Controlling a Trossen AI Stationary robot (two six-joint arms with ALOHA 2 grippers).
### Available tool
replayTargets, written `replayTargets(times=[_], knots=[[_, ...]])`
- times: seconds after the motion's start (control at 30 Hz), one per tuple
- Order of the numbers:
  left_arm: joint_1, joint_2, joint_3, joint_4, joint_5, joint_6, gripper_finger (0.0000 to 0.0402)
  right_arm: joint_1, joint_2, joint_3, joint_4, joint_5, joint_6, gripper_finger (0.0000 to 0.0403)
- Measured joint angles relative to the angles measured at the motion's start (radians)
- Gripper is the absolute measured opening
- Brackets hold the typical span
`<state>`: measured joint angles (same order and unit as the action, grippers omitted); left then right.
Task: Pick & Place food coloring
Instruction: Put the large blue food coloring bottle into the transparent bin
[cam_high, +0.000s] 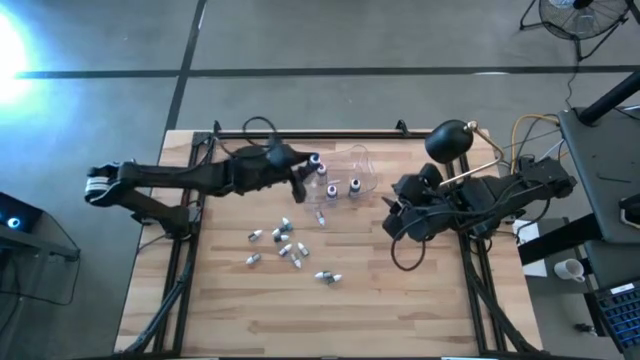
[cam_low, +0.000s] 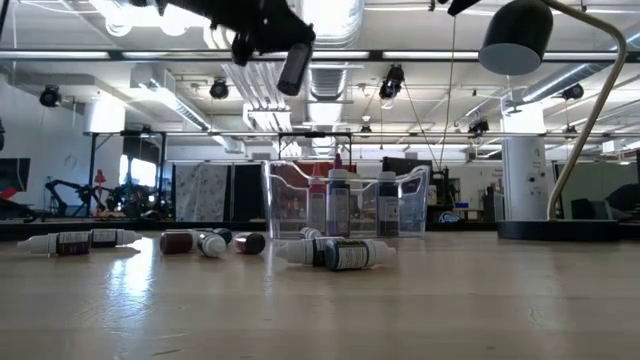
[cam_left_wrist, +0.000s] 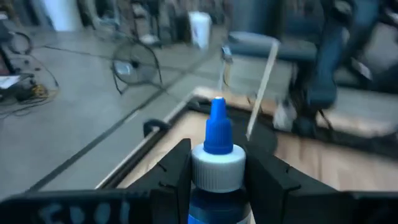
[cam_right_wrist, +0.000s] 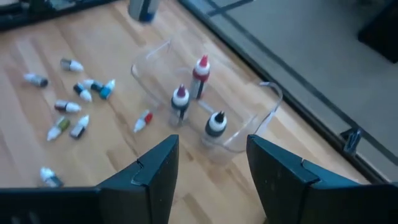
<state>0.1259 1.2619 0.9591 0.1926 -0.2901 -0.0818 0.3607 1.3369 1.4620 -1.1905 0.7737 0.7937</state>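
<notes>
**Left arm carrying blue-capped bottle, drop into tub is next**

Step in hand, as I read it: transport. The left gripper has its jaws pinching a blue-capped bottle, cap pointing away from the wrist. In the high view that gripper sits at the tub's 9 o'clock edge, raised off the bench; the low view shows it well above the tub rim.

The clear tub sits at about 12 o'clock on the bench, with three bottles already standing in it, red, white-over-dark and dark caps.

Loose bottles lie scattered on the bench at the tub's 7 o'clock, roughly nine of them, all on their sides. One red-capped bottle lies just beside the tub wall.

Right gripper waits at the tub's 3 o'clock, jaws spread, holding nothing.

Next move calls for: shift the left gripper toward 3 o'clock until it's over a free spot in the tub, lower, then release. Risk: knocking over the three standing ones, so aim for the gap.
</notes>
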Motion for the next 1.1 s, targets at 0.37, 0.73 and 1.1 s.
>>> replayTargets(times=[0.37,0.73,1.1], knots=[[0.055,0.140,-0.375,0.589,0.011,-0.066,0.0095,-0.025,0.002,0.000,0.000,0.012,0.069,0.0180],[0.056,0.362,-0.471,0.968,-0.044,-0.022,0.0095,-0.045,0.005,0.000,-0.002,0.003,0.104,0.0180],[0.055,0.425,-0.474,0.950,-0.048,-0.036,0.0108,-0.048,0.005,0.000,-0.004,-0.016,0.117,0.0180]])
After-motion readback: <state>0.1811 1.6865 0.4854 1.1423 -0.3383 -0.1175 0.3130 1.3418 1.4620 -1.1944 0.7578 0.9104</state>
